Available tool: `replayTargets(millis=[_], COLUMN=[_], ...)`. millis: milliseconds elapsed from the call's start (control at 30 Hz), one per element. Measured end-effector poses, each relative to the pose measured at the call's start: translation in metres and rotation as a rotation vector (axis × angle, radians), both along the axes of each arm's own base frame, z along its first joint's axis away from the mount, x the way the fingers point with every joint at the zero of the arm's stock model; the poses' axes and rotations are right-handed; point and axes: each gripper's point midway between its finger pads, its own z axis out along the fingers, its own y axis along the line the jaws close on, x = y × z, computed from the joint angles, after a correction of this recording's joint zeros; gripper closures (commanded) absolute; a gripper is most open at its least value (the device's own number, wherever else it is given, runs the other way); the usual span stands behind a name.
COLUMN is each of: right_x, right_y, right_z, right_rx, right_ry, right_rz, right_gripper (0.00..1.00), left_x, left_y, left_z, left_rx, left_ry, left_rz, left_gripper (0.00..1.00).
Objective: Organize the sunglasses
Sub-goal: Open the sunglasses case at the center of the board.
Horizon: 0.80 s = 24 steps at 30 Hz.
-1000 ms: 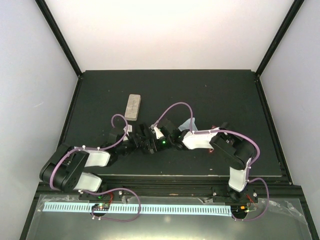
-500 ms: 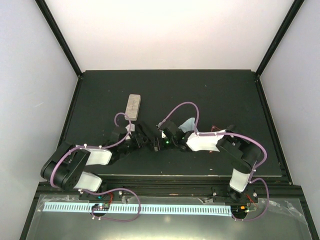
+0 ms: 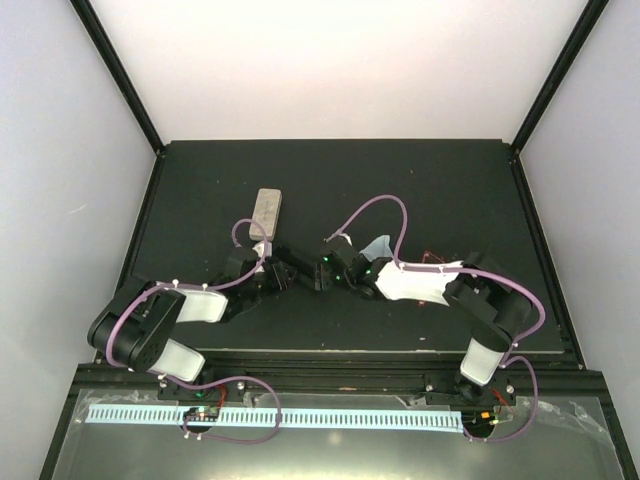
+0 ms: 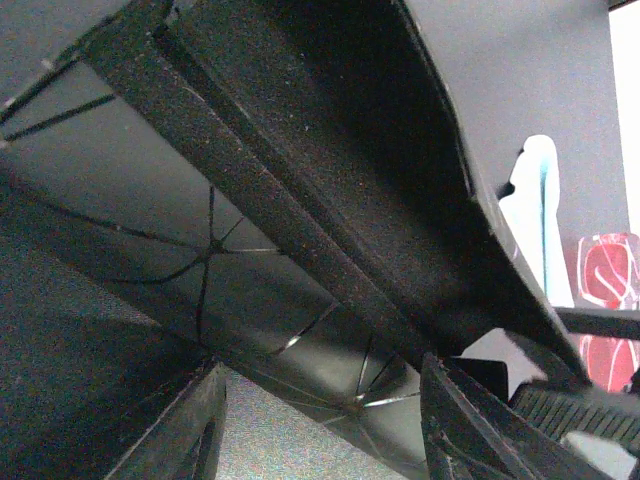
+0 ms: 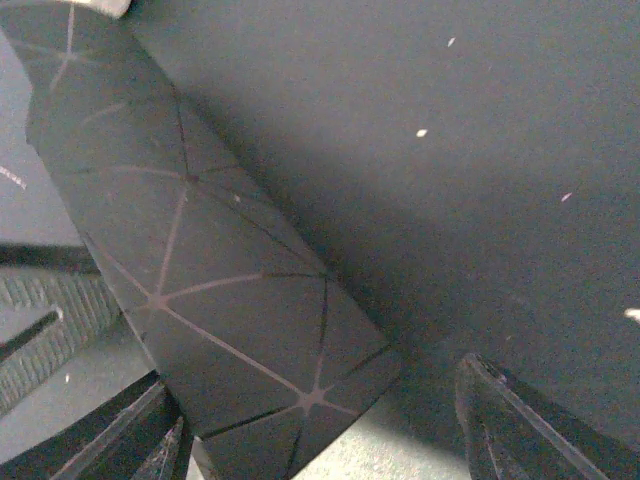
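A black case with a geometric line pattern [image 5: 220,280] lies on the dark table between both grippers. In the left wrist view it stands open, showing its felt inside [image 4: 330,170]. My left gripper [image 4: 315,440] is open, its fingers either side of the case's lower edge. My right gripper [image 5: 320,440] is open, with the case's end by its left finger. From above, the two grippers [image 3: 290,272] [image 3: 325,272] meet at mid-table. The red-framed sunglasses [image 4: 610,300] lie beyond a light blue cloth [image 4: 535,220]. The black-framed sunglasses are not in view.
A beige oblong case [image 3: 267,212] lies further back, left of centre. The light blue cloth [image 3: 378,247] sits just behind the right arm. The table's black rim [image 3: 330,352] runs along the near side, and white walls enclose the back and sides.
Both grippers have moved away from the near edge and a little right, staying together at the black case. The left arm has stretched out further.
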Motion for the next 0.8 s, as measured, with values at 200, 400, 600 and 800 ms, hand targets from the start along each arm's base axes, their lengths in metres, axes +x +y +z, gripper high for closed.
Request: replayTargets(millis=[200, 400, 600, 800], right_x=[0.022, 0.04, 0.06, 0.056], right_y=[-0.003, -0.019, -0.028, -0.041], right_z=[0.011, 0.009, -0.003, -0.02], right_rx=[-0.053, -0.105, -0.158, -0.225], right_ry=[-0.054, -0.061, -0.05, -0.019], right_rz=[-0.062, -0.135, -0.191, -0.205], right_gripper=[0.29, 0.3, 0.43, 0.5], left_x=[0.001, 0.004, 0.008, 0.011], left_y=[0.0, 0.0, 0.0, 0.001], left_z=[0.001, 0.001, -0.001, -0.001], left_rx=[0.007, 0.026, 0.043, 0.059], left_ry=[-0.008, -0.014, -0.02, -0.028], left_rz=[-0.006, -0.01, -0.011, -0.014], left_gripper=[0.46, 0.47, 0.48, 0.5])
